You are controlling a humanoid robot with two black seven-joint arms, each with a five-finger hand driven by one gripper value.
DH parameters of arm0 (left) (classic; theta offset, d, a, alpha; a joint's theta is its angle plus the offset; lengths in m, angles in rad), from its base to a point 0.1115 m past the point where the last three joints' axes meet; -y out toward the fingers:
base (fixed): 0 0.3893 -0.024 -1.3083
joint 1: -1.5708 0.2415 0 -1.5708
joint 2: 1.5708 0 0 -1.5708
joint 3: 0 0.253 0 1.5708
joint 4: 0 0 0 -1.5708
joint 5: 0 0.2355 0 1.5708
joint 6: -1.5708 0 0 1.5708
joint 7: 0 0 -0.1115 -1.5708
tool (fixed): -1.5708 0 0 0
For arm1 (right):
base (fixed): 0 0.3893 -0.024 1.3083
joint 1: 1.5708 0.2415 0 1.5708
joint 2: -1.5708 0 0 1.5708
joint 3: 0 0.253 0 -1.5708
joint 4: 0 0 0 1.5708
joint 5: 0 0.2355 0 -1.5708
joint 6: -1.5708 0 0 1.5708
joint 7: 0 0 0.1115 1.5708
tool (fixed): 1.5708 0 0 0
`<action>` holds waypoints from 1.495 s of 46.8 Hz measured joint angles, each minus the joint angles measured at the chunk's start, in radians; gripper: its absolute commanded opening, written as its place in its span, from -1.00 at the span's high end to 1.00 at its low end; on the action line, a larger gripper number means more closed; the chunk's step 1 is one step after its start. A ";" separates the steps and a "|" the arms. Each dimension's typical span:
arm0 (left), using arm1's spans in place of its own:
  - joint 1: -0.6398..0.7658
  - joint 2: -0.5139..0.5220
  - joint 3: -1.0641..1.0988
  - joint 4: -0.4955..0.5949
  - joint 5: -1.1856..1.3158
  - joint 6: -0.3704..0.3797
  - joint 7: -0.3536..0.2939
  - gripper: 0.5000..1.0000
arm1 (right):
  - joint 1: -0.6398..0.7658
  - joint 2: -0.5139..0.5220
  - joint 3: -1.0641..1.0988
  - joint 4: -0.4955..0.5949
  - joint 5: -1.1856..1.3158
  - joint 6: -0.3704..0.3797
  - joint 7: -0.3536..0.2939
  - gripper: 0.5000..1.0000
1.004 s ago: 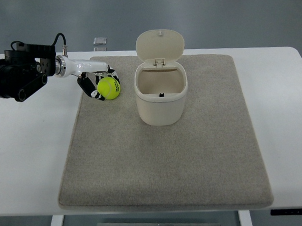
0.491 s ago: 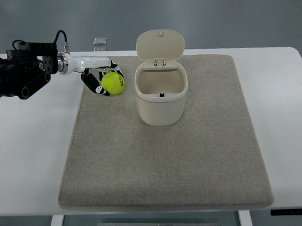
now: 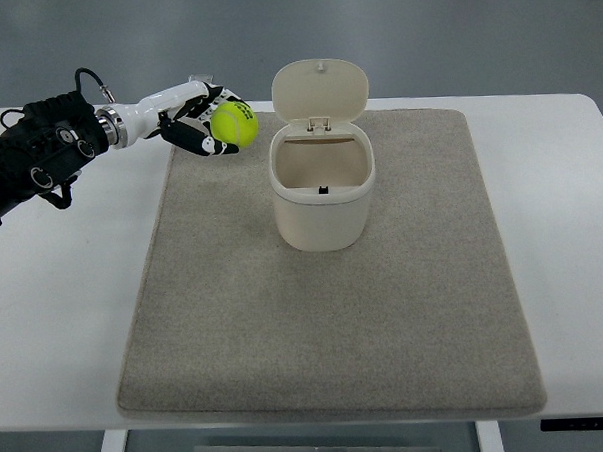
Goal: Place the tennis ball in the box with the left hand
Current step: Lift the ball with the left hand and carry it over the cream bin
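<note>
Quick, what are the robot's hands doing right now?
Left hand: closed around the tennis ball, held up just left of the open box.
Right hand: not in the picture.

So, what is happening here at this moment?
The robot's left hand is holding a yellow tennis ball, its fingers closed around it, just left of the cream box. The box stands on a grey mat with its lid flipped open. The ball is not yet over the opening. The right arm is not in view.
</note>
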 measured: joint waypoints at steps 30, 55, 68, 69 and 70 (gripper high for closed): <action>0.148 0.231 -0.324 -0.319 -0.143 -0.161 -0.003 1.00 | 0.000 0.000 0.000 0.000 0.000 0.000 0.000 -0.60; 0.137 0.424 -0.384 -0.764 -0.126 -0.135 0.002 1.00 | 0.000 0.000 0.000 0.000 0.000 0.000 0.000 -0.61; 0.142 0.408 -0.372 -0.826 -0.072 -0.077 0.007 1.00 | -0.001 0.000 0.000 0.000 0.000 0.000 0.000 -0.60; 0.142 0.408 -0.372 -0.824 -0.071 -0.071 0.007 1.00 | -0.001 0.000 0.000 0.000 0.000 0.000 0.000 -0.60; 0.142 0.407 -0.372 -0.820 -0.070 -0.065 0.009 1.00 | 0.000 0.000 0.000 0.000 0.000 0.000 0.000 -0.60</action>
